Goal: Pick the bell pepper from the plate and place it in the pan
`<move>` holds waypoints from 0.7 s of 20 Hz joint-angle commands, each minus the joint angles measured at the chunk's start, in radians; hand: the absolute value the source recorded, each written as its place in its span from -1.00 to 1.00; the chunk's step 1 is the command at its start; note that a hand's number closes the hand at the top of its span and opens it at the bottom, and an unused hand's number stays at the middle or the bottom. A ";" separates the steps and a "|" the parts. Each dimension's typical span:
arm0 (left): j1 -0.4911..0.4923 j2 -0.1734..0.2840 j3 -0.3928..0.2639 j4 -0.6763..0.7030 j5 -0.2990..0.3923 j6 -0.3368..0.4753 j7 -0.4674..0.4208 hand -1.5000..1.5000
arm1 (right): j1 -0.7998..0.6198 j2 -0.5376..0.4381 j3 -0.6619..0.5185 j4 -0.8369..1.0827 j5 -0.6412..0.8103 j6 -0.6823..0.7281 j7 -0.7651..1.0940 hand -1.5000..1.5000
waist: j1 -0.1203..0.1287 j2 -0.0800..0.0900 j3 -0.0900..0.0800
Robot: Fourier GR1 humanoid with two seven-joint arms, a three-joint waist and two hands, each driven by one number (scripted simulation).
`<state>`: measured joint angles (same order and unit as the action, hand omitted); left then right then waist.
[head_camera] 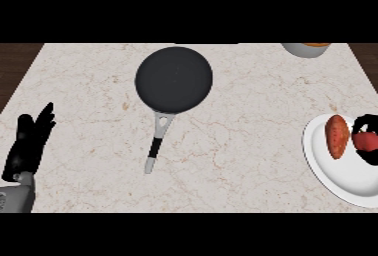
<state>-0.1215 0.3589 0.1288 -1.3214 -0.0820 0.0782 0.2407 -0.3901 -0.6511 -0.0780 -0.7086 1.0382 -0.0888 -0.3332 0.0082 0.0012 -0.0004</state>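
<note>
Counter (244, 150): marble. Pan (174, 79) well left of right hand (367, 124), empty. Plate (332, 172) under it. Left hand (28, 145) resting, fingers straight. Right hand curled round red bell pepper (365, 141); sweet potato (337, 136) just left. Grasp step; next likely lift, carry left to pan.

My left hand (28, 145) sits at the left edge, open, fingers straight and pointing up, resting. Grey left forearm (16, 196) comes in from the lower left corner below it. My right hand (367, 140) is at the far right edge, only partly in view, black fingers curled round something red. Right forearm not visible. The two hands are well apart, on opposite sides of the view.
</note>
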 commanded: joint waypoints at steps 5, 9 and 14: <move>-0.042 0.024 0.018 0.007 -0.002 -0.045 0.036 0.00 | -0.139 0.126 0.089 -0.001 0.069 0.073 0.046 1.00 | 0.012 0.002 0.001; -0.007 -0.034 -0.012 -0.005 -0.023 -0.007 -0.006 0.00 | -0.287 0.202 0.157 0.041 0.096 0.212 0.036 1.00 | 0.032 0.005 0.001; 0.010 -0.001 0.016 -0.039 -0.021 -0.023 0.029 0.00 | -0.360 0.246 0.077 0.034 0.019 0.221 0.023 1.00 | 0.005 -0.002 0.001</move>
<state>-0.1379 0.3417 0.1327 -1.3142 -0.1060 0.0649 0.2405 -0.7000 -0.4457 0.0235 -0.6525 1.0951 0.1017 -0.3047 0.0219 0.0012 -0.0034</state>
